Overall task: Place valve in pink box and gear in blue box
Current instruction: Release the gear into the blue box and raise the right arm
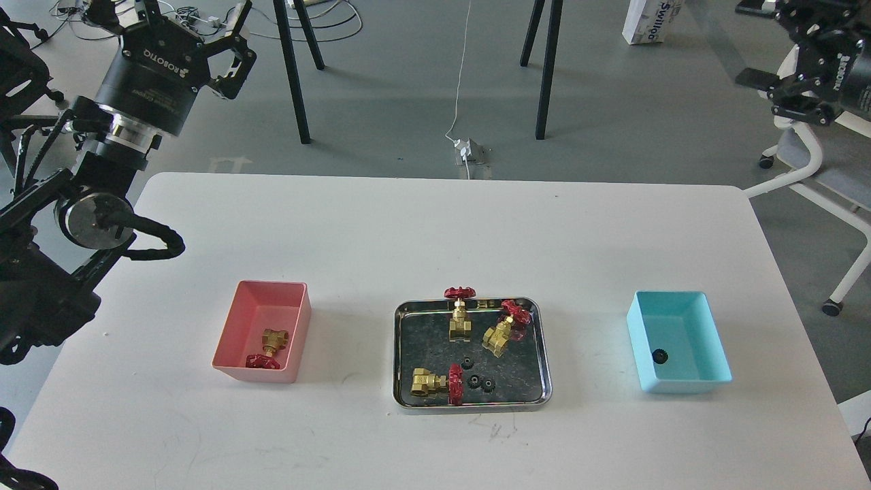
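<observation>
The pink box point(235, 327) sits at the left of the table with one valve point(269, 348) lying in it. The blue box point(708, 333) sits at the right with one black gear point(659, 356) on its floor. The steel tray point(544, 354) in the middle holds three valves point(460, 314) point(502, 331) point(435, 382) and three gears point(467, 363) point(474, 381) point(488, 385). My left gripper point(170, 13) is open and empty, raised beyond the table's far left corner. My right gripper point(752, 42) is open and empty, raised high at the far right, off the table.
The white table's far edge point(442, 180) runs behind the tray. On the floor beyond are tripod legs point(544, 68), a cable with a power strip point(469, 151), and a white office chair point(810, 143) under the right gripper.
</observation>
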Robot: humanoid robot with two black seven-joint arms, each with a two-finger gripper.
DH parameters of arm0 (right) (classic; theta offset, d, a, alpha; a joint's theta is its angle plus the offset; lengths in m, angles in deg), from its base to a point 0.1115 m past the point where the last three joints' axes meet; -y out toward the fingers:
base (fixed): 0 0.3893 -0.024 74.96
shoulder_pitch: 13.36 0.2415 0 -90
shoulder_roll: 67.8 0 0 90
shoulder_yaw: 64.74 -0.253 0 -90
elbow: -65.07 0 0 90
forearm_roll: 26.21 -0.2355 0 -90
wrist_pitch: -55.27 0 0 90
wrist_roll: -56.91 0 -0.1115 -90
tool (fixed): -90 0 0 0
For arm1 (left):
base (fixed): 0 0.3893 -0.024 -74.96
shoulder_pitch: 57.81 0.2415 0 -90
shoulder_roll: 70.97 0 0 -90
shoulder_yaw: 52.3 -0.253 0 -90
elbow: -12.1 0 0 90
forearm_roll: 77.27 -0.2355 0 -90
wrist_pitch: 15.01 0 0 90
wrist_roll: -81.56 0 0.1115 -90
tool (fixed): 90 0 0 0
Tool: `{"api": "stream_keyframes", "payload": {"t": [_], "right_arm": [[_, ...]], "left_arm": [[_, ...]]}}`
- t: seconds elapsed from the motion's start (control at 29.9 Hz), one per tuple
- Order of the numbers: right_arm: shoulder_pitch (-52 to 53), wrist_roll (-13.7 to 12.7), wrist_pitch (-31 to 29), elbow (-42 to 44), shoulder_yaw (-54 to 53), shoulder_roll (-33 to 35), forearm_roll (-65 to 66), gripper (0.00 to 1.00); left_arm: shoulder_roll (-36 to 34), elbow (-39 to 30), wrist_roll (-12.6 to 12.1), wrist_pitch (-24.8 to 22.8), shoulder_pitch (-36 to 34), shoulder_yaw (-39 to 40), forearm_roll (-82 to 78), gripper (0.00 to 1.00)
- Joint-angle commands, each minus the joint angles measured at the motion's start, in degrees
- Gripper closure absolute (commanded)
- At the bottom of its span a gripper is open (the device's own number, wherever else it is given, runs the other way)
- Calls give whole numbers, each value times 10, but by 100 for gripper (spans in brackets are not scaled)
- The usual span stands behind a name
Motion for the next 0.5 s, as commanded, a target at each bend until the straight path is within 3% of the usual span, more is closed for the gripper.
{"api": "stream_keyframes", "payload": {"t": [0.0,0.07,0.17,0.33,0.47], "right_arm": [[-5,5,0,8,-4,-2,-256,1],[-11,15,0,9,-6,-17,-292,1],[-20,56,0,26,-10,-69,-308,1],[-40,121,0,75,-15,-152,-308,1],[-64,167,0,90,-20,-188,-308,1]], "left_arm": [[-6,36,0,0,-26,-1,56,5],[-7,39,-13,0,-27,-4,74,2],[1,43,-39,0,-27,-5,79,1],[68,78,-34,0,-29,-3,79,1],[69,85,-31,0,-17,2,79,1]]}}
